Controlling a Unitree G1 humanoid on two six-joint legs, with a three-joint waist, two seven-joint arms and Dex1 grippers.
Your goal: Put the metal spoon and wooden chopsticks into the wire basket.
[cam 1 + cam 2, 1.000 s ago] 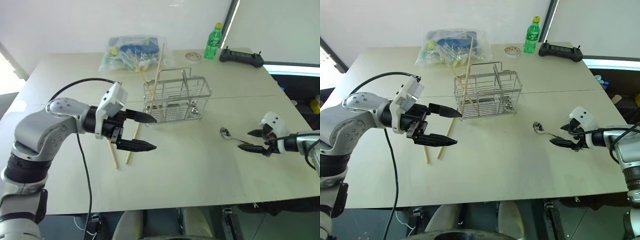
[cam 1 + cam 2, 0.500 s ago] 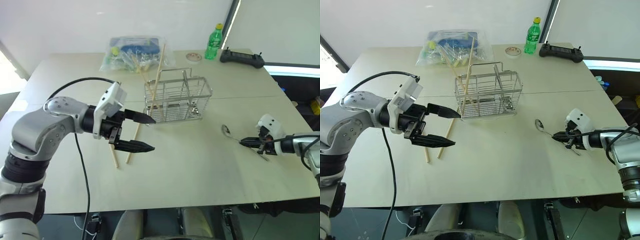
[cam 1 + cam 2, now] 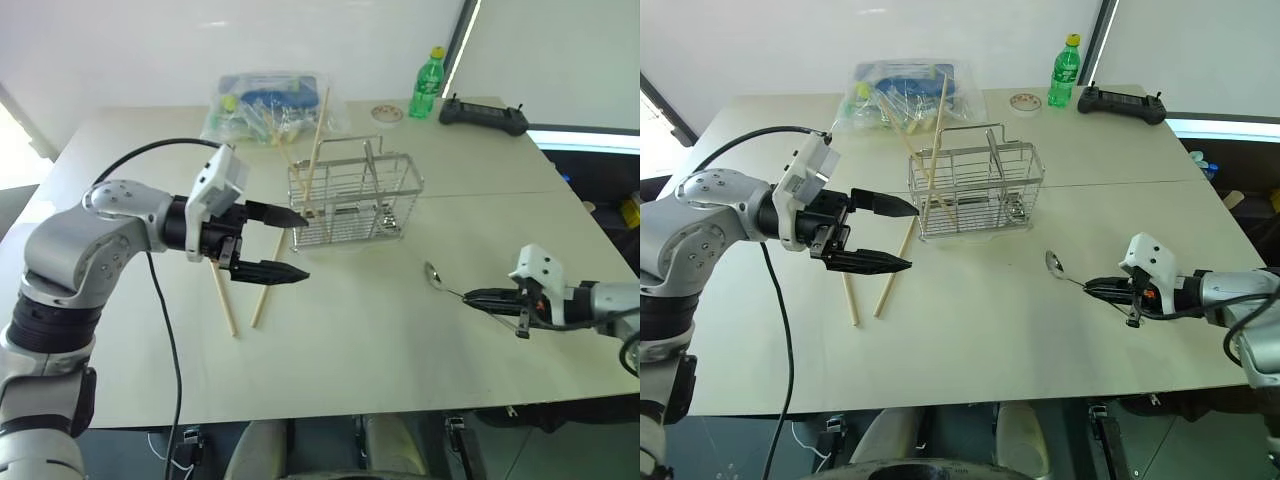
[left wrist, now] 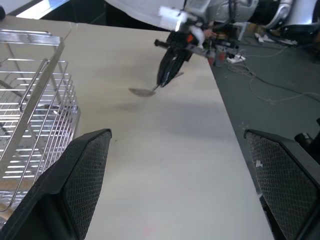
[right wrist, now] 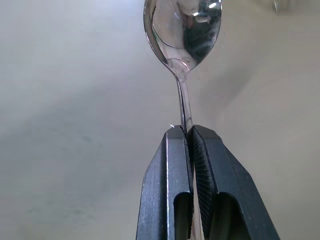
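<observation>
Here, the right gripper (image 3: 478,297) pinches the metal spoon (image 5: 183,35) by its handle for the wire basket (image 3: 350,195); the left gripper (image 3: 288,243) gapes empty.

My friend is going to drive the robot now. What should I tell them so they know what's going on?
Right gripper: shut on the metal spoon, pinching its handle, bowl pointing toward the wire basket, lifted off the table.
Left gripper: open, holding nothing, in the air beside the basket.
Wooden chopsticks: two stand leaning in the basket; two more lie on the table under the left gripper.
Done: the spoon is picked up, and two chopsticks are in the basket.
Left: drop the spoon into the basket, then pick up the two chopsticks on the table and put them in too.
</observation>
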